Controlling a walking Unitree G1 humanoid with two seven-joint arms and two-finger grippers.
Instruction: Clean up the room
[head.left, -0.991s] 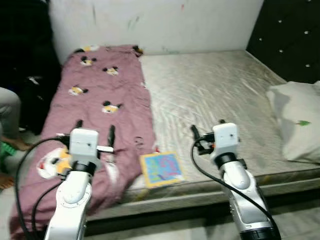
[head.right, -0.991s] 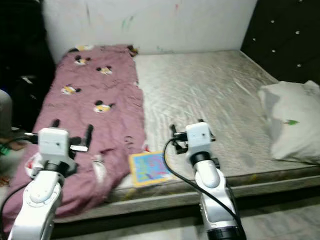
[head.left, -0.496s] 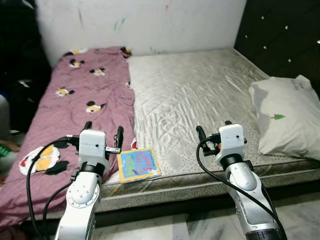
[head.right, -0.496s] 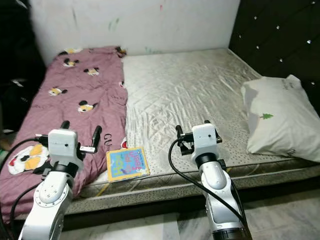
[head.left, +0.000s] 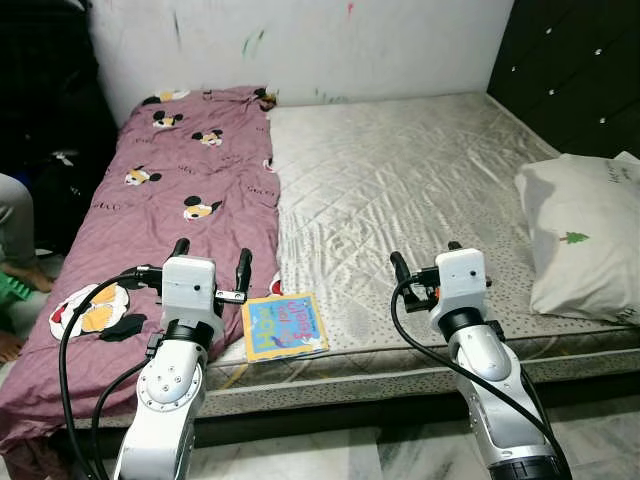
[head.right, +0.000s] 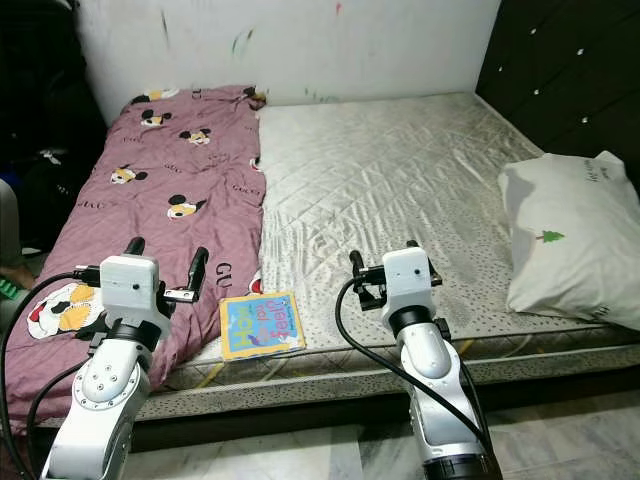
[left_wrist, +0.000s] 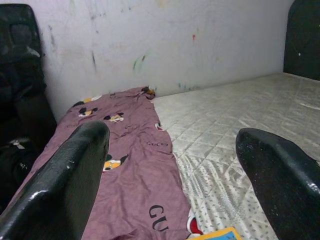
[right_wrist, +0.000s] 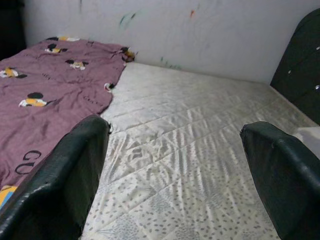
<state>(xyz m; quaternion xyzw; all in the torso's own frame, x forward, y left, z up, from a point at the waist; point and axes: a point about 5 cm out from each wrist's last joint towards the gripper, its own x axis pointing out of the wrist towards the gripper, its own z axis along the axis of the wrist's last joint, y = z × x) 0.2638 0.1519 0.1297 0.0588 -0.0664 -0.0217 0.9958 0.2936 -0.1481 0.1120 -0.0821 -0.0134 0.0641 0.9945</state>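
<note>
A wide bed (head.left: 420, 190) with a pale quilted mattress stands against a marked white wall (head.left: 330, 45). Along the robot's left side of the mattress lies a mauve blanket (head.left: 170, 200) printed with cartoon mice, draping over the near edge toward the floor. A colourful children's book (head.left: 285, 325) lies flat on the mattress at the near edge, just beside the blanket's hem and partly overhanging the mattress border. A white pillow (head.left: 585, 235) with a small green tree print rests at the far right of the bed, against a dark tufted headboard (head.left: 575, 70).

The left gripper (head.left: 209, 262) is raised over the blanket's near part, its jaws standing apart and empty; the book lies just to the inner side of it and a little lower, not touched. The right gripper (head.left: 423, 260) hovers over the bare mattress near the front edge, its jaws likewise spread wide with nothing between them; the book is well apart from it, toward the robot's left, lying between the two arms but closer to the left one. In the left wrist view a yellow corner of the book shows between the fingers (left_wrist: 65, 185).

A person's leg (head.left: 15, 225) shows at the far left, beside the bed.
</note>
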